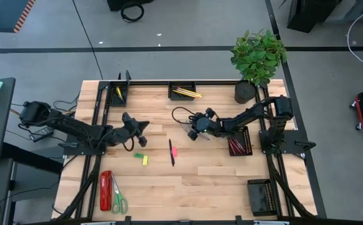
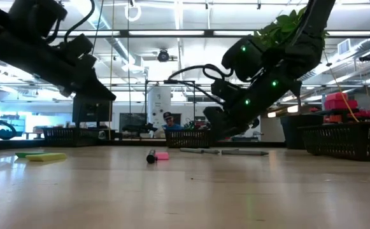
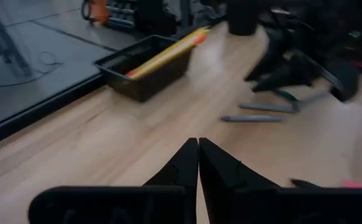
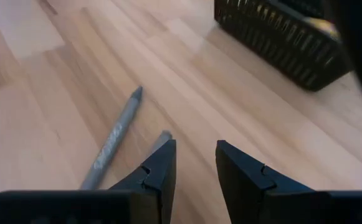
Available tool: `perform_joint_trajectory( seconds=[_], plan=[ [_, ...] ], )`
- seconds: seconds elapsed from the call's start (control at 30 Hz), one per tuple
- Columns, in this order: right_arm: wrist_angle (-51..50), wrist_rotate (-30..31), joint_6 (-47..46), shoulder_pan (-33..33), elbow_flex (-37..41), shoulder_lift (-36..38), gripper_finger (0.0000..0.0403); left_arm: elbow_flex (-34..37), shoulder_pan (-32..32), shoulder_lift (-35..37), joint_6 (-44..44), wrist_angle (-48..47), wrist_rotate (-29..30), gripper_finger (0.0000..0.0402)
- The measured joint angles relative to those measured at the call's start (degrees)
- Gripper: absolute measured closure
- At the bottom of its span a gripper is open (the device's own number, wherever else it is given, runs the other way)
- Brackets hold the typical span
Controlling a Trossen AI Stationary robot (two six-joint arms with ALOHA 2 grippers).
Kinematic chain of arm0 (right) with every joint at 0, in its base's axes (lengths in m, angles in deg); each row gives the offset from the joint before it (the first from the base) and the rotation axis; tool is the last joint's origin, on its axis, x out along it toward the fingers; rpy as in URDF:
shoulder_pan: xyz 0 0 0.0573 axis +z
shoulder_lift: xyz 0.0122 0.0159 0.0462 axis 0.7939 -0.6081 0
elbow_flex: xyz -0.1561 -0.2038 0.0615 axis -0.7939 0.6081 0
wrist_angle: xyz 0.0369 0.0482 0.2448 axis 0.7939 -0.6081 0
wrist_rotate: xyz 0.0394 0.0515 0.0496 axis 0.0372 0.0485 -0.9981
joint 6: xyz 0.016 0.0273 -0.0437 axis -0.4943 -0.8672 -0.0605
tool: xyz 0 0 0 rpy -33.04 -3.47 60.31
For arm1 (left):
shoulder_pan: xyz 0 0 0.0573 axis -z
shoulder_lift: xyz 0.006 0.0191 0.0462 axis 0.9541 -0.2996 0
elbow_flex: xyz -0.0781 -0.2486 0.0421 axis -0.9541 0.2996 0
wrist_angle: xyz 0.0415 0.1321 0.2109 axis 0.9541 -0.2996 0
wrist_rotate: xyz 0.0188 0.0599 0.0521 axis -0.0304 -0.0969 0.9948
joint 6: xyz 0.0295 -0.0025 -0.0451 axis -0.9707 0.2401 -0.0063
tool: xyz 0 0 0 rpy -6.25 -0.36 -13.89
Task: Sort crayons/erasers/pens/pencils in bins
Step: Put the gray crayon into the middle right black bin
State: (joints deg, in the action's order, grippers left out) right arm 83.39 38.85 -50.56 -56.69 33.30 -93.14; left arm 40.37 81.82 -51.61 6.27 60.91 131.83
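Right claw open by grey pen, bin nr, left claw closed

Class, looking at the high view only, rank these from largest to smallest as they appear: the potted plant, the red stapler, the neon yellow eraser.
1. Potted plant
2. Red stapler
3. Neon yellow eraser

Two grey pens lie flat on the wood just under my right fingers; a black pen lies mid-table with a pink eraser beside it. Yellow and green erasers sit nearby. Pencils fill the far bin; crayons lie in the right bin.
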Motion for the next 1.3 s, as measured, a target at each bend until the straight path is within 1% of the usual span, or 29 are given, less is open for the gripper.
perform_joint_trajectory(
  seconds=[0.17, 0.27, 0.37, 0.47, 0.53, 0.63, 0.77, 0.97, 1.17, 1.23, 1.3],
  plan=[
    [1.13, 0.36, -1.29, 0.22, -0.01, -3.75, 0.0283, 0.0, -2.53, 0.0, 0.51, 0.21, -1.85, 0.0384],
    [4.28, 1.17, -3.26, 0.41, -0.22, -6.16, 0.0283, 0.0, -2.58, 0.0, 0.55, 0.2, -2.91, 0.0387],
    [5.26, 2.39, -3.28, 1.33, -0.22, -6.51, 0.0283, 0.0, -2.06, 0.0, 0.55, -0.01, -3.25, 0.0385],
    [3.54, 4.05, -0.61, 2.15, 0.03, -4.92, 0.0283, 0.0, -1.62, 0.0, 0.55, -0.09, -3.26, 0.038],
    [3.18, 4.06, 1.15, 2.21, 0.11, -3.43, 0.0283, 0.0, -1.58, 0.0, 0.55, -0.07, -3.26, 0.0378],
    [2.93, 4.24, 1.53, 2.03, 0.02, -1.04, 0.0283, 0.0, -1.59, 0.0, 0.73, 0.46, -3.24, 0.0378],
    [-0.19, 4.5, 1.61, 2.04, 0.04, 0.98, 0.0283, 0.0, -1.43, 0.0, 0.97, 3.04, -3.45, 0.0385],
    [-5.89, 4.9, -4.58, 2.53, 0.04, 3.04, 0.0283, 0.0, 0.31, 0.0, 2.17, 3.78, -4.74, 0.0383],
    [-6.89, 5.03, -5.46, 6.21, 0.02, 5.27, 0.0283, 0.0, 2.26, 0.0, 2.69, 3.93, -4.75, 0.0378],
    [-6.07, 6.75, -6.99, 7.62, 0.0, 5.47, 0.0283, 0.0, 2.91, 0.0, 3.35, 4.01, -4.75, 0.0381],
    [-5.98, 9.78, -10.21, 8.78, -0.02, 5.28, 0.0283, 0.0, 3.51, 0.0, 3.55, 4.32, -4.75, 0.0385]
  ],
)
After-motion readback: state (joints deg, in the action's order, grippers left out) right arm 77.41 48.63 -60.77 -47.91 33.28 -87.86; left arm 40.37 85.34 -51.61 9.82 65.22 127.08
